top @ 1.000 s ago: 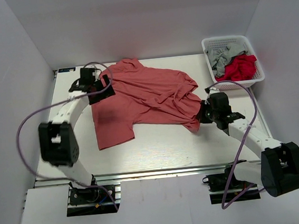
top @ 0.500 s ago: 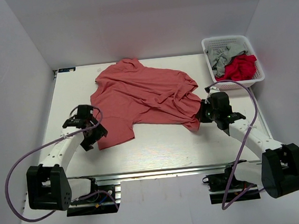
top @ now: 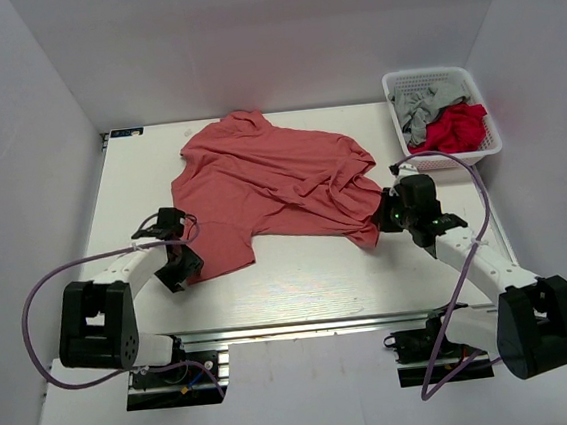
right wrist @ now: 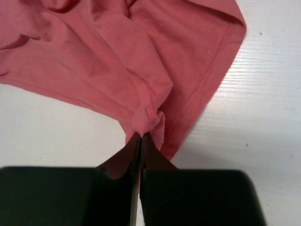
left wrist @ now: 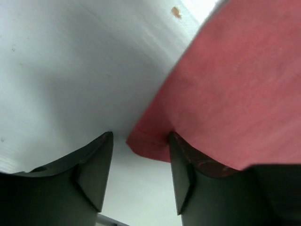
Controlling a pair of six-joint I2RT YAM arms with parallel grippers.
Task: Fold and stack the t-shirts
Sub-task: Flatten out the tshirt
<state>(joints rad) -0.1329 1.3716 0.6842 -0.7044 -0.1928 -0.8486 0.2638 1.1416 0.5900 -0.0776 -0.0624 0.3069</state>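
Left arm is folded low; left gripper [top: 181, 267] is spread, the t-shirt [top: 260, 180] corner caught between its jaws only in the wrist view. Right gripper [right wrist: 141, 137] is pinched onto a bunched hem

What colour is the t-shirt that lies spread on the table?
The t-shirt is plain salmon-red, without pattern; the right wrist view shows it best.

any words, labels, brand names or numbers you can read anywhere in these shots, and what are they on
None can be read.
Dark sticker at the far left corner of the table: too small to read.
Salmon t-shirt: plain, no print visible.
White basket: no label visible.
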